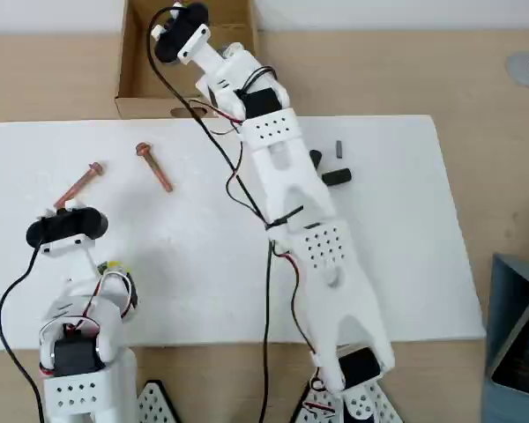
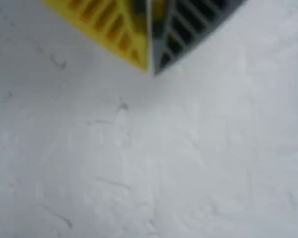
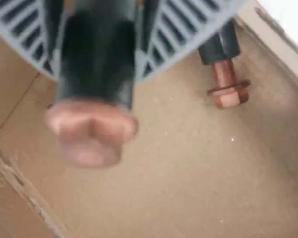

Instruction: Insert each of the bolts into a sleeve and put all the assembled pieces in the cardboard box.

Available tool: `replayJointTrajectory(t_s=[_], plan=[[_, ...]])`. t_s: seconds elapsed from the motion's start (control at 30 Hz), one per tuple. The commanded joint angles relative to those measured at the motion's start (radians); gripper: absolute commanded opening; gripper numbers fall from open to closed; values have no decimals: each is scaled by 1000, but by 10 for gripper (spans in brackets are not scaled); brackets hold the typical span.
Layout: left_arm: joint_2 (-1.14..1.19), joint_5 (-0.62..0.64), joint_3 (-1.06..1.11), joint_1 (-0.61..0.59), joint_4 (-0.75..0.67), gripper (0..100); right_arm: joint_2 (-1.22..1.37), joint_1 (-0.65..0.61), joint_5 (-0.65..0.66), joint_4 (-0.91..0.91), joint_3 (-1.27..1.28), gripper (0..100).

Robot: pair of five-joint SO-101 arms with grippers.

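Observation:
My right gripper is shut on a black sleeve with a copper bolt head sticking out of it, held just above the cardboard box floor. A second assembled piece lies in the box near a wall. In the high view the right arm stretches across the mat into the cardboard box. Two loose copper bolts lie on the white mat's left part. My left gripper is shut and empty, pointing down at the mat.
Loose black sleeves lie on the white mat right of the right arm. The left arm stands folded at the front left. A grey bin sits off the mat at the right edge.

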Motion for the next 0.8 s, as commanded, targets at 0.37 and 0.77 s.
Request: replayJointTrajectory(t_s=[0.37, 0.77], plan=[[-10, 0, -6, -12, -2, 5, -58, 15, 5, 147, -180, 99], [-10, 0, -6, -12, -2, 4, -128, 16, 6, 582, -463, 9]])
